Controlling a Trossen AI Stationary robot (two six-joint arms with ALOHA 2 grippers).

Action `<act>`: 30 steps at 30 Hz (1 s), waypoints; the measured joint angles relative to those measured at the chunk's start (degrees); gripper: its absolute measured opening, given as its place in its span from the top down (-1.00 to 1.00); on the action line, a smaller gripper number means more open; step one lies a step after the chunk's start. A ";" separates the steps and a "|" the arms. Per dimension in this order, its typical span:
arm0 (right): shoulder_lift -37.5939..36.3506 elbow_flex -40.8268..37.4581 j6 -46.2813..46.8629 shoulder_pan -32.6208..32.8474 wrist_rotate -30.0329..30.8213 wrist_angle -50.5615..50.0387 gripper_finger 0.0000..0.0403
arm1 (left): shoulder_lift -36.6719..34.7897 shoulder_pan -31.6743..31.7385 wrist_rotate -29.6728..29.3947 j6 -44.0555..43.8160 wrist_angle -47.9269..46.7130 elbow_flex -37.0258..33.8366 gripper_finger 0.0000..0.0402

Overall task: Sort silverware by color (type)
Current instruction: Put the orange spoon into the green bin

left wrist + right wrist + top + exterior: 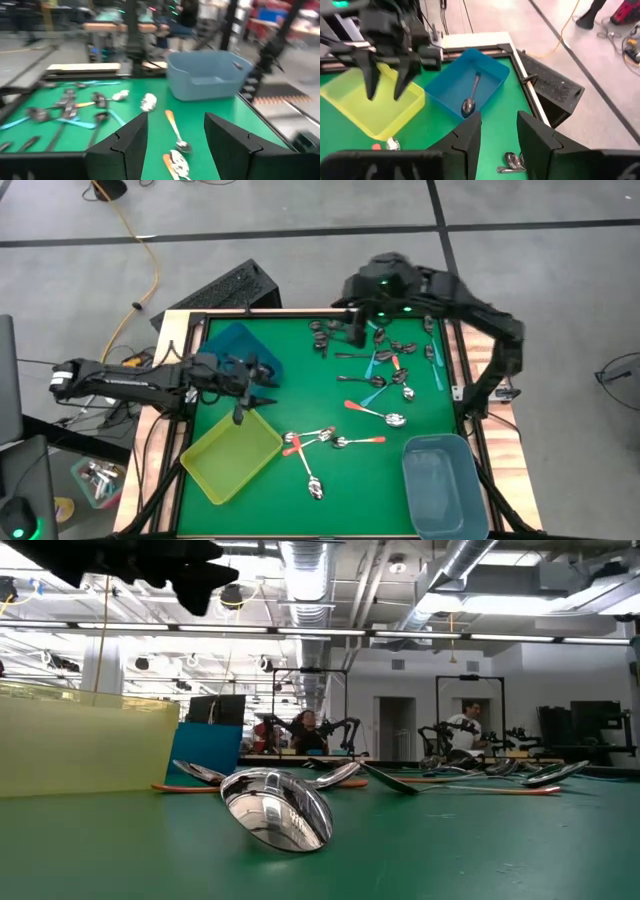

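Many small spoons lie on the green mat: orange-red-handled ones (310,442) near the middle front, teal-handled ones (377,370) and all-dark ones (320,335) toward the far right. One dark spoon (471,97) lies in the blue bin (485,70). My left gripper (240,415) hangs open and empty over the far corner of the yellow bin (232,455); it also shows in the right wrist view (385,82). My right gripper (355,335) is open and empty above the far spoons.
A grey-blue bin (445,485) stands at the near right corner and shows in the left wrist view (207,75). The blue bin (240,345) stands at the far left. A wooden frame (465,370) borders the mat. People and other robots show in the room behind (465,725).
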 joint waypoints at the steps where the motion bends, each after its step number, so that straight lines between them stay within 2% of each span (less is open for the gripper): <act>1: -1.00 0.02 0.56 0.29 0.09 -0.35 0.31 | 1.40 -0.02 1.34 1.19 -0.06 0.76 0.11; 6: -4.49 0.00 0.77 1.71 0.13 -2.22 0.31 | 9.20 -0.95 6.07 8.97 -1.22 5.55 0.11; 14: -6.33 0.00 0.84 3.84 0.12 -6.57 0.31 | 19.99 -5.62 12.00 26.40 -6.46 12.90 0.11; 23: -5.71 -0.03 0.18 4.52 -0.06 -9.80 0.31 | 31.80 -10.23 12.20 29.44 -11.83 22.39 0.11; 30: -5.97 -0.04 -1.29 4.50 -0.12 -11.03 0.31 | 41.17 -11.75 13.84 35.86 -20.92 29.90 0.11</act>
